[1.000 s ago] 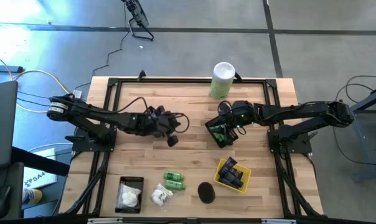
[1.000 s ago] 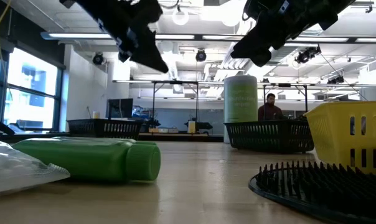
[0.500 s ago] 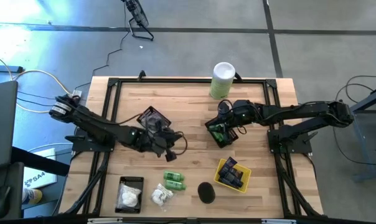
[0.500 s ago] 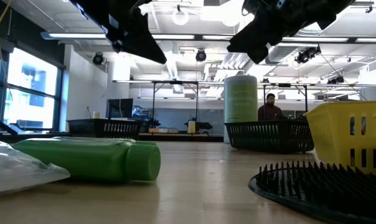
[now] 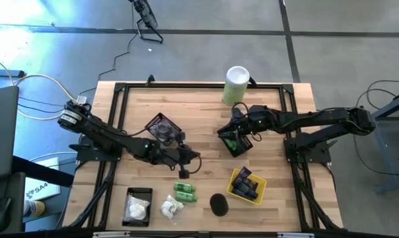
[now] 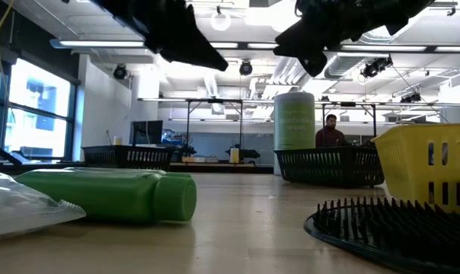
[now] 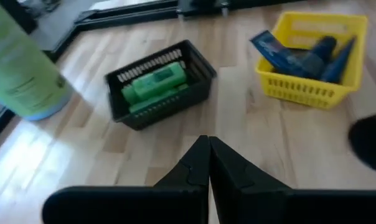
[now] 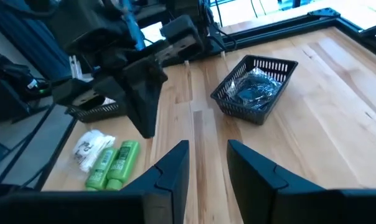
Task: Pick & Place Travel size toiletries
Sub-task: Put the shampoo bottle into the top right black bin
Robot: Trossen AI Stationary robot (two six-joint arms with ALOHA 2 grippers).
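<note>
Using the pair of green bottles near the front edge of the pale plank desk as the landmark: to their left a black mesh basket is holding a white crinkly packet, and just beside the bottles on that side another white packet is lying loose on the wood. The bottles themselves are lying side by side, smooth plastic cylinders with caps of the same green.

Directly behind the bottles the left gripper is hanging over the desk, its jaws clenched together with nothing between them. Farther back on the left a second black mesh basket is holding dark crinkled wrappers.

Just to the right of the bottles a flat black round disc with bristly ridges is resting on the desk. Farther right a yellow slotted basket is holding dark navy tubes.

Behind the bottles and to the right, the right gripper is hovering above a third black basket with green bottles lying in it; its jaws are spread apart and empty. Beyond that, at the far edge, a tall white-and-green canister is standing upright.
</note>
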